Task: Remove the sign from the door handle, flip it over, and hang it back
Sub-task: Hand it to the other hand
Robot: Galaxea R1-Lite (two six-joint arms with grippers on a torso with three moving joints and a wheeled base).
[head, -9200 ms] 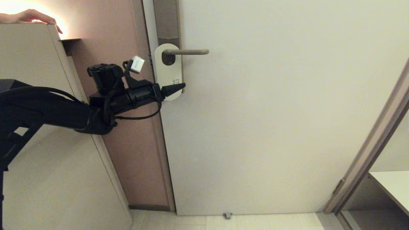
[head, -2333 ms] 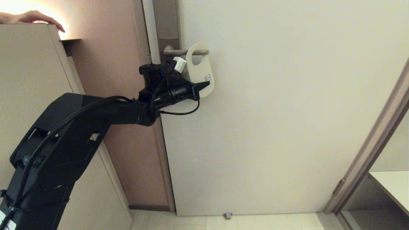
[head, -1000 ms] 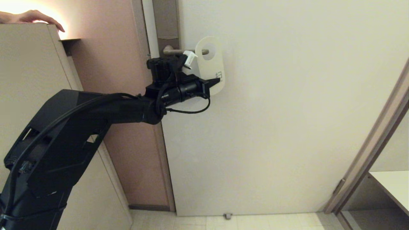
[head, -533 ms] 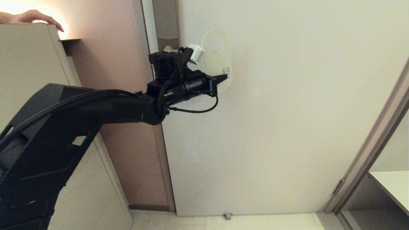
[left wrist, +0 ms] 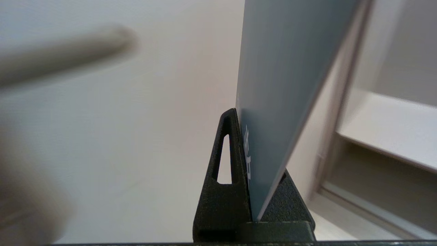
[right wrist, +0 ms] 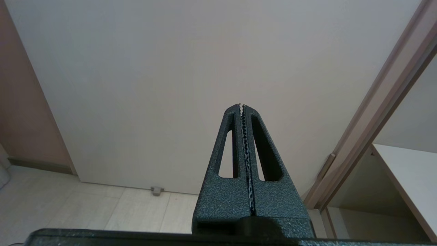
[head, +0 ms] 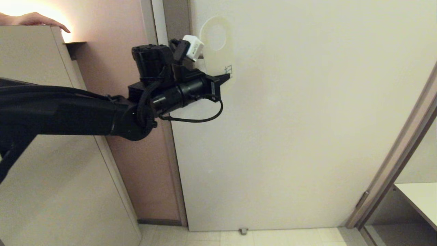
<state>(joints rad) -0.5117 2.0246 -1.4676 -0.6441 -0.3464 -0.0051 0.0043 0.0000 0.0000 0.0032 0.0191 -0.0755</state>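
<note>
My left gripper [head: 225, 76] is shut on the lower end of the sign [head: 220, 59], holding it upright close to the door. The sign's white side faces the head view, and its round hole sits above the handle's height with nothing through it. In the left wrist view its blue side [left wrist: 290, 68] rises out of the gripper [left wrist: 242, 114]. The door handle [left wrist: 68, 54] shows there as a blurred taupe lever off to one side, apart from the sign. In the head view the handle is hidden behind my wrist and the sign. My right gripper [right wrist: 241, 106] is shut and empty, low and facing the door.
The brownish backplate [head: 175, 20] runs up the door's edge. A person's hand [head: 34, 18] rests on top of the beige cabinet [head: 34, 102] at the left. A door frame [head: 392, 164] and white shelf [head: 420, 198] stand at the right. A door stop [head: 242, 231] sits at floor level.
The sign's hole came off the lever's end. My left gripper carried the sign upward, then back to the left and nearer the camera.
</note>
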